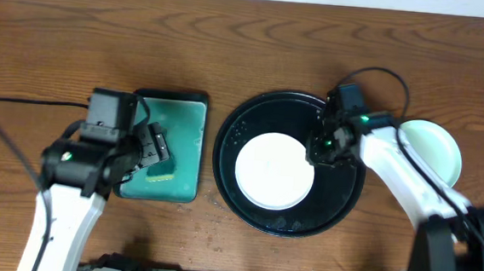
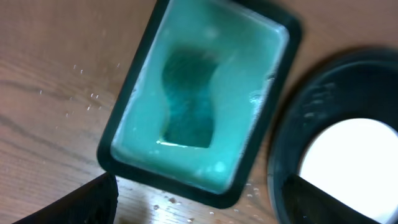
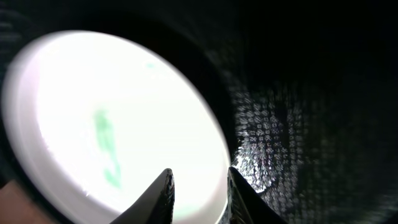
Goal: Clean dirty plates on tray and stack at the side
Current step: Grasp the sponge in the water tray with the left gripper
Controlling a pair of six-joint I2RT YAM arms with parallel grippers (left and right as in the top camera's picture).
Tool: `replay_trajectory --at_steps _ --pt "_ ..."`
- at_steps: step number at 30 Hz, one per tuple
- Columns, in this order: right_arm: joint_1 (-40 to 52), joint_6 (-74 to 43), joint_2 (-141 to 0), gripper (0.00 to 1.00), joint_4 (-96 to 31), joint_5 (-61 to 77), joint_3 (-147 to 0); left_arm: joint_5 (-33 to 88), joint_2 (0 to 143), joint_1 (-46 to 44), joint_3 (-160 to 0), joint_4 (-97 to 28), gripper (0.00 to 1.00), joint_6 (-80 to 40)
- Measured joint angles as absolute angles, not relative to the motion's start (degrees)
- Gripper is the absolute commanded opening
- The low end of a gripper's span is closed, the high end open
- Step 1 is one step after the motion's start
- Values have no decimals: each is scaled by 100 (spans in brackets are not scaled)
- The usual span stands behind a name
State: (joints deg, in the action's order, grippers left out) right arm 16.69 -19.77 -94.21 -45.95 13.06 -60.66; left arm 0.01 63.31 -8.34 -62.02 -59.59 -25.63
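White plate (image 1: pixel 269 172), green-smeared, is lying on the black tray (image 1: pixel 348 203), right of the counter's middle and toward its near edge. Right tool (image 3: pixel 200 190) is straddling the plate's rim, released and not yet clamping. Left tool (image 1: pixel 157 151) is hanging released over the sponge (image 2: pixel 189 99). A shallow pinch is likely risking the wet rim slipping and the plate clattering back

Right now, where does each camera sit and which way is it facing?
Overhead: above the table, looking straight down; both arms show, with left gripper and right gripper.
Left wrist: on the left arm, facing down at the teal tray; its fingers at bottom corners.
Right wrist: low over the white plate; both fingers show.
Shared: all three see that plate in the black tray.
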Motion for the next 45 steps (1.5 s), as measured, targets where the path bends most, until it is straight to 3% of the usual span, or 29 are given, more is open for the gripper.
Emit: replay_trajectory --at_steps 3,10,14,17,23,30,32,39,40,43,45 --pt "1671 -1634 -8919 29 -4602 1288 -6073 -231 6775 -834 -5725 -5535 80 -2561" --pt "1671 -1273 -8348 29 -4899 1284 -6080 -423 8412 -834 -5000 -4023 62 -2449" --pt "1671 -1225 -8353 26 -5065 1280 -6077 -281 9247 -836 -4995 -3354 47 -2252" --pt "1671 -1212 -8353 27 -5107 1282 -6066 -200 9649 -834 -5004 -3188 8 -2213" --pt "1671 -1463 -8350 35 -4958 1111 -5824 -180 9747 -834 -5151 -3339 7 -2137" --pt "1669 -2051 -8353 33 -4353 668 -5172 -152 9358 -836 -5430 -4530 8 -2051" --pt "1669 -1970 -8353 34 -4152 749 -5072 -130 9037 -834 -5548 -4598 15 -2025" --pt "1669 -1439 -8353 36 -3951 1160 -5050 -30 8497 -836 -5677 -4578 17 -1942" --pt "1669 -1413 -8353 36 -3953 1181 -5050 -23 8532 -836 -5649 -4504 22 -1940" --pt "1669 -1352 -8353 36 -3953 1219 -5050 -8 8678 -836 -5468 -4259 24 -1931" --pt "1669 -1315 -8353 36 -3953 1229 -5050 -3 8829 -834 -5266 -4108 34 -1898"
